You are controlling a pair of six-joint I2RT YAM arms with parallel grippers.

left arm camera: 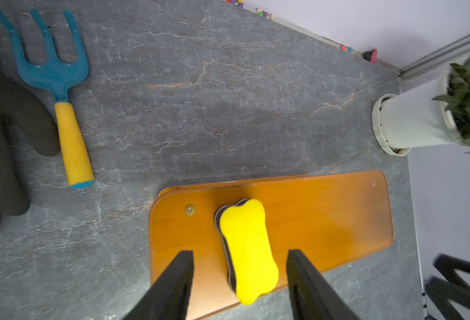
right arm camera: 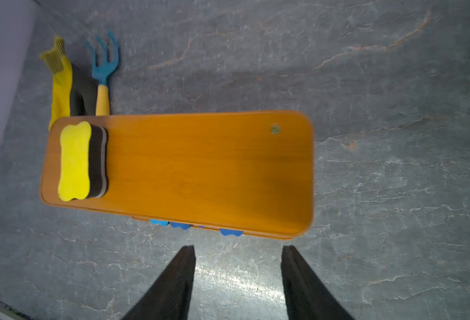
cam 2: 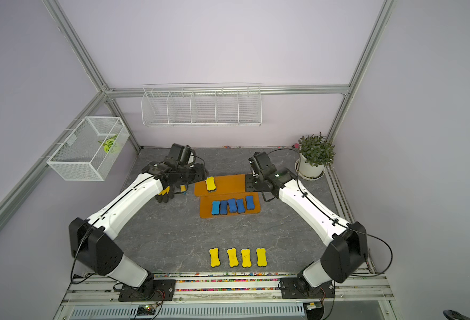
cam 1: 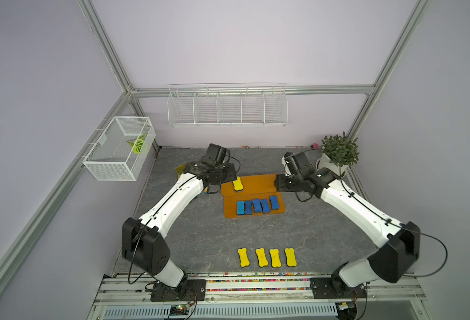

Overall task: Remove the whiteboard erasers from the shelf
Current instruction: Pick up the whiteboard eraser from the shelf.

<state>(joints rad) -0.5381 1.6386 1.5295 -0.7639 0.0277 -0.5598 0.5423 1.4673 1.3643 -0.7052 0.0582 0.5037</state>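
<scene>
While one yellow eraser lay on the top board of the shelf, near its end toward the left arm, the left gripper stood spread still short of it. Its fingertips were not yet around the eraser, gripping nothing. Five blue erasers sat in a close row on the shelf's lower board. Four yellow erasers lay in a row on the table, well apart from the shelf, toward the arm bases. The right gripper hung released and empty just beside the shelf's other end.
</scene>
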